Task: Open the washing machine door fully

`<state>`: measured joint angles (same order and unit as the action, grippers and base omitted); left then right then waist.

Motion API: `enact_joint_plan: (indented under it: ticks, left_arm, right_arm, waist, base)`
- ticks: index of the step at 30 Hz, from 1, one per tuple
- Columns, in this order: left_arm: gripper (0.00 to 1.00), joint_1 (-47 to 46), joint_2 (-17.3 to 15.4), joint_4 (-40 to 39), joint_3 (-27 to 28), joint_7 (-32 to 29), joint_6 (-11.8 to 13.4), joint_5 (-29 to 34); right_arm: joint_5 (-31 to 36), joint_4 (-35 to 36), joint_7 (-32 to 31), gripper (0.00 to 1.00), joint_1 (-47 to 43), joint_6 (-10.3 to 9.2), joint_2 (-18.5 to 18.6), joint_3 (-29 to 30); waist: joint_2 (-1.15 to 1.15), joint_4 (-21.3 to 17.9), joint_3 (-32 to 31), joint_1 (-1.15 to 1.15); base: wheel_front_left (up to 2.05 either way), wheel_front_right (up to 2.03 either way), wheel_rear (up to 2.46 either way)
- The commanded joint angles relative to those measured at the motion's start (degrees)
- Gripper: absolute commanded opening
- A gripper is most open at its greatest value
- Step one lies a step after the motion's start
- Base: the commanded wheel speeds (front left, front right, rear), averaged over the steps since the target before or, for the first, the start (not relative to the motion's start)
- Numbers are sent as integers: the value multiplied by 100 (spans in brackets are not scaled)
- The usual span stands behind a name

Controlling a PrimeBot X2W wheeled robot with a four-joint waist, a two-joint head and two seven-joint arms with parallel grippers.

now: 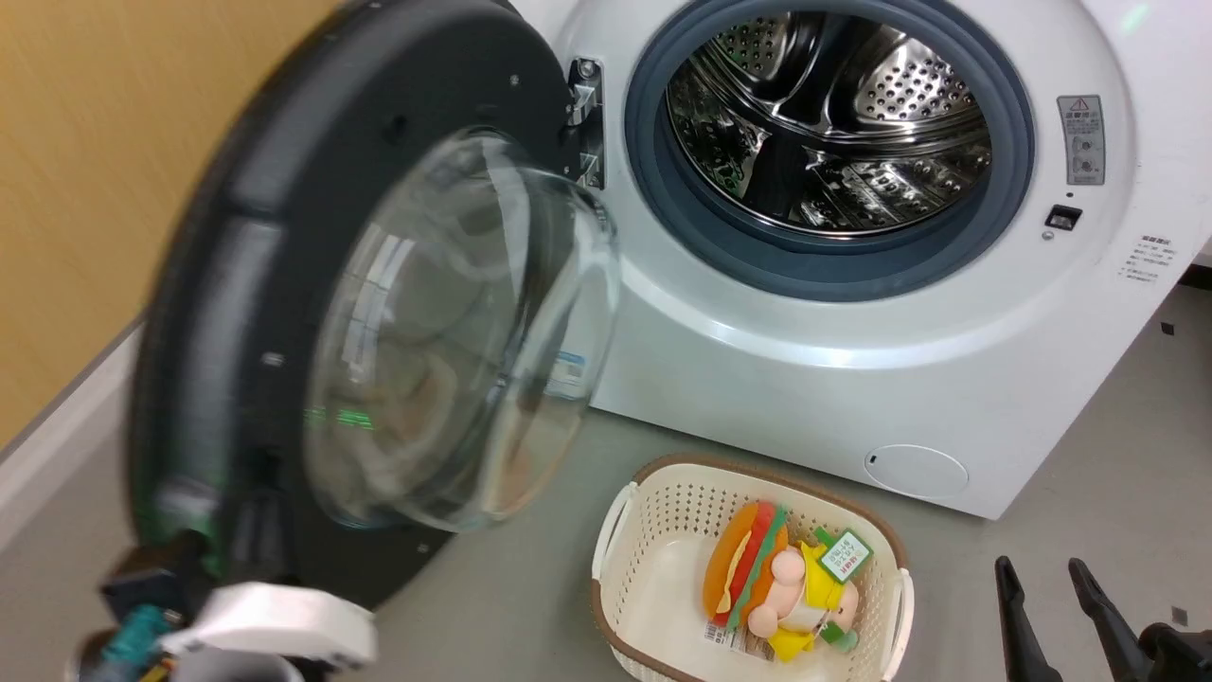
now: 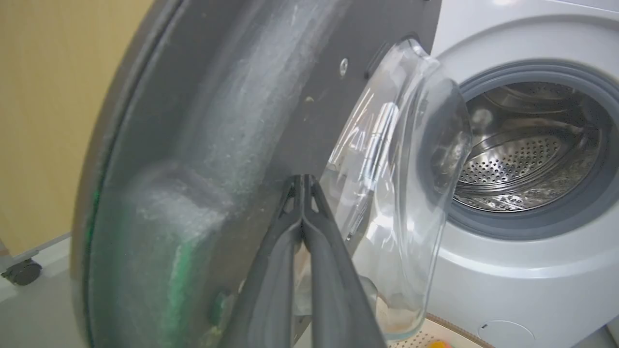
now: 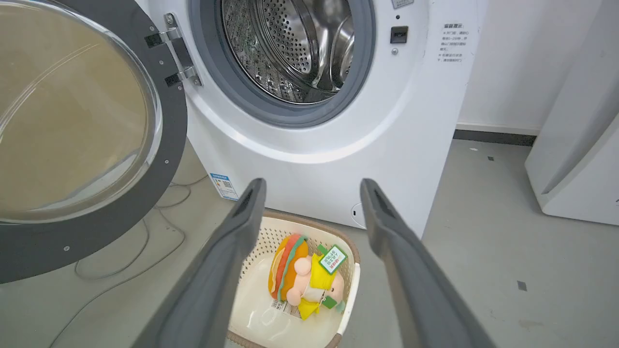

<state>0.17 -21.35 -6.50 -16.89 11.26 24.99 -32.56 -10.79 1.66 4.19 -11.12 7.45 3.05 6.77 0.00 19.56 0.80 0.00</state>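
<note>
The washing machine door (image 1: 237,284) stands swung out to the left on its hinge (image 1: 585,114), its black inner ring and bulging glass bowl (image 1: 454,332) facing me. The white washing machine (image 1: 852,360) shows its steel drum (image 1: 833,123) and grey gasket uncovered. My left gripper (image 2: 302,180) is shut, fingers pressed together with their tips against the door's dark inner face (image 2: 242,121) beside the glass bowl (image 2: 401,193). My left arm's pale wrist (image 1: 275,625) is blurred below the door's lower edge. My right gripper (image 1: 1040,568) is open and holds nothing, hanging to the right of the basket (image 3: 309,223).
A white and brown basket (image 1: 653,493) with a burger plush toy (image 1: 776,587) sits on the grey floor before the machine. A yellow wall (image 1: 95,189) is close behind the door. Cables (image 3: 145,241) lie under the door. Another white appliance (image 3: 580,145) stands at the right.
</note>
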Motion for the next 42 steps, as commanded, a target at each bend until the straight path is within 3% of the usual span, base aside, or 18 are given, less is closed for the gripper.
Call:
enact_joint_plan:
  ticks: [1, 8, 9, 11, 22, 30, 39, 41, 42]
  left_arm:
    - [0, -145, -101, 142, 165, 61, -76, -88]
    - [0, -607, -392, 1015, 586, 243, -615, -314]
    - [0, -762, -444, 1388, 799, 320, -853, -375]
    - [0, -844, -485, 1680, 934, 348, -1032, -389]
    - [0, -1253, -471, 2771, 2027, 373, -1693, 25]
    - [0, -1022, -59, 2910, 2434, 373, -1886, 567]
    - [0, 57, 651, 1909, 2078, 318, -1666, 995]
    - [39, 355, 774, 1627, 1964, 218, -1612, 1016]
    - [85, 493, 835, 1475, 1917, 192, -1576, 1030]
  right_arm:
    - [36, 31, -9, 100, 37, 3, -17, -2]
    - [95, 76, -70, 100, 73, 3, -17, -44]
    - [198, 117, -105, 100, 104, 3, -17, -75]
    - [223, 141, -124, 100, 124, 3, -17, -94]
    - [211, 102, -128, 100, 166, 3, -17, -83]
    - [197, 12, -78, 100, 181, 3, -17, -123]
    - [151, -66, 7, 100, 124, 3, -17, -152]
    - [175, -66, 12, 100, 130, 3, -17, -166]
    - [184, -61, 14, 100, 130, 3, -17, -166]
  waist:
    - [0, -31, 10, 0]
    - [0, -152, 98, 0]
    - [0, -229, 137, 0]
    - [0, -272, 163, 0]
    - [0, -364, 157, 0]
    - [0, -414, 77, 0]
    - [0, -467, -94, 0]
    - [0, -504, -125, 0]
    - [0, -519, -137, 0]
  base:
    - [0, 0, 0]
    - [0, 0, 0]
    - [0, 0, 0]
    - [0, 0, 0]
    - [0, 0, 0]
    - [0, 0, 0]
    - [0, 0, 0]
    - [0, 0, 0]
    - [0, 0, 0]
